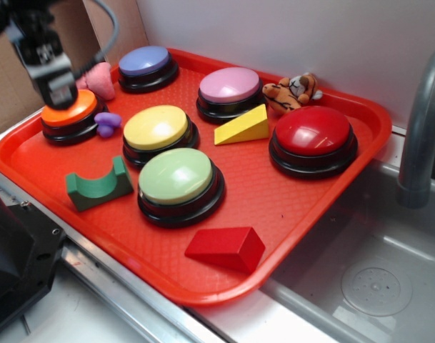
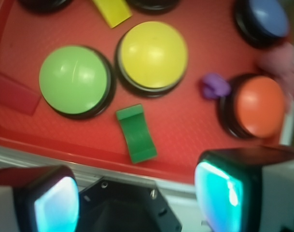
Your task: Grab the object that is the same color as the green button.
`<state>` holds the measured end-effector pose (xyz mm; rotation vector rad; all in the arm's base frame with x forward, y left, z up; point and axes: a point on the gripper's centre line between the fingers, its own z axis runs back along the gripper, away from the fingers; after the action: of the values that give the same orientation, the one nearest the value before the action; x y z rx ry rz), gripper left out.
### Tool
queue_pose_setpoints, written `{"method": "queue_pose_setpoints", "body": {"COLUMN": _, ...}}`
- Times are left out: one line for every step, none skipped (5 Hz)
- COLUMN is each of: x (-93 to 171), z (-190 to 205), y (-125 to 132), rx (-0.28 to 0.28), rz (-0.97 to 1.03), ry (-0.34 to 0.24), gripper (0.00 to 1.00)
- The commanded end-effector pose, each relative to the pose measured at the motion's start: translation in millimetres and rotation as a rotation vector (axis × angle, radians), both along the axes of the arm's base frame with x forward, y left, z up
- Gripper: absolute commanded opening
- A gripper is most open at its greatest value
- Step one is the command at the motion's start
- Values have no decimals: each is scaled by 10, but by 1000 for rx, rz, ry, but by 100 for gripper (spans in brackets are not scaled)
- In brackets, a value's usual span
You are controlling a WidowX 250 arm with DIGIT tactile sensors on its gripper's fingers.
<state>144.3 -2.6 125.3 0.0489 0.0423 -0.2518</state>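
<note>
Near the front left edge of the red tray point(image 1: 324, 214), just beside the green button point(image 1: 176, 176): small dark green arch block point(image 1: 97, 185), lying with the half-round cutout facing up and the two ends raised like horns. Well apart from the gripper point(image 1: 56, 86), hovering over the orange button point(image 1: 68, 108) at the tray's far left corner; released, going by the wrist view, with both pads point(image 2: 219, 186) spread wide and nothing between. Probably light, rigid wood, painted smooth, so somewhat slippery but not fragile. Best taken across the two long flat sides, pads squarely on the faces, not across the curved hollow or the narrow horns. Little room on the button side, more on the tray-edge side. Nearby distractors: yellow button point(image 1: 156, 127), yellow wedge point(image 1: 243, 126), red wedge point(image 1: 226, 247), purple piece point(image 1: 107, 123)
</note>
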Motion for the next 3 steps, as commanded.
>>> {"method": "queue_pose_setpoints", "body": {"x": -30, "z": -693, "y": 158, "rx": -17, "rz": -136, "ry": 21, "gripper": 100}}
{"method": "queue_pose_setpoints", "body": {"x": -110, "z": -835, "y": 166, "rx": 52, "rz": -151, "ry": -4, "gripper": 100}}
{"method": "queue_pose_setpoints", "body": {"x": -82, "z": -1006, "y": 173, "rx": 28, "rz": -165, "ry": 1, "gripper": 100}}
